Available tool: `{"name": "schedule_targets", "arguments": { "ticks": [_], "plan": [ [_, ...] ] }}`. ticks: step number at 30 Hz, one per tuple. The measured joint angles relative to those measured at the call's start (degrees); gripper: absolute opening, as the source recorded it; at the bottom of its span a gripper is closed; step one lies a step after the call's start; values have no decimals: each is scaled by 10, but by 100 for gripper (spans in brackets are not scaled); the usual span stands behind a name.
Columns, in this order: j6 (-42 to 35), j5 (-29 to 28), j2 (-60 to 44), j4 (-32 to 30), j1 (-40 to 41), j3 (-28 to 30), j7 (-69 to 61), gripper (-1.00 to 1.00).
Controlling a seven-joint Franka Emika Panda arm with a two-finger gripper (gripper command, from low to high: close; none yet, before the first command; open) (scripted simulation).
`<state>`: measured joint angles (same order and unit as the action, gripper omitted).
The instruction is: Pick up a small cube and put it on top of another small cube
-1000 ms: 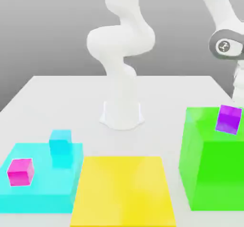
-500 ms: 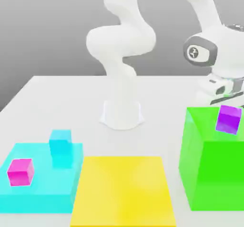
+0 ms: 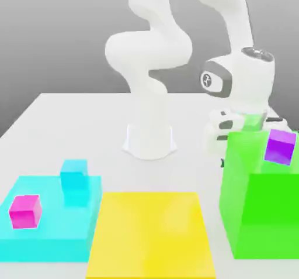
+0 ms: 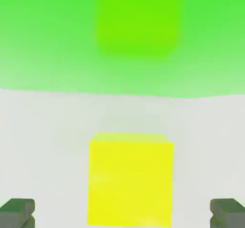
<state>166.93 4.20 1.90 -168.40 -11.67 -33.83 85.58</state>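
Gripper (image 4: pixel 122 212) spread wide and empty, hanging behind the green block (image 3: pixel 263 202).
Its fingertips (image 4: pixel 18 211) stand far apart with nothing between them. The purple cube (image 3: pixel 280 147) rests on the green block, just beside the hand; the yellow slab (image 3: pixel 150 234) lies farther off, the magenta cube (image 3: pixel 25 211) and cyan cube (image 3: pixel 74 181) farthest, on the cyan platform (image 3: pixel 49 237).

The white table (image 3: pixel 64 120) carries cyan (image 3: pixel 47 237), yellow (image 3: pixel 152 237) and green (image 3: pixel 263 213) blocks.
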Motion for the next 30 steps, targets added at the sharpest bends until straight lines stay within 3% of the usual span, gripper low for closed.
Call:
{"name": "schedule_targets", "arguments": {
  "ticks": [3, 7, 11, 12, 18, 21, 26, 30],
  "plan": [
    [28, -117, -42, 9, -2, 36, 85, 0],
    [63, -268, -97, 25, -79, 148, 194, 0],
    [104, -344, -147, 36, -186, 274, 251, 0],
    [113, -353, -157, 38, -207, 298, 258, -100],
    [119, -359, -163, 39, -217, 309, 262, -100],
    [100, -332, -141, 35, -181, 266, 242, -100],
    [55, -192, -77, 18, -101, 150, 140, -100],
    [18, -59, -23, 4, -115, 121, 43, -100]
  ]
}}
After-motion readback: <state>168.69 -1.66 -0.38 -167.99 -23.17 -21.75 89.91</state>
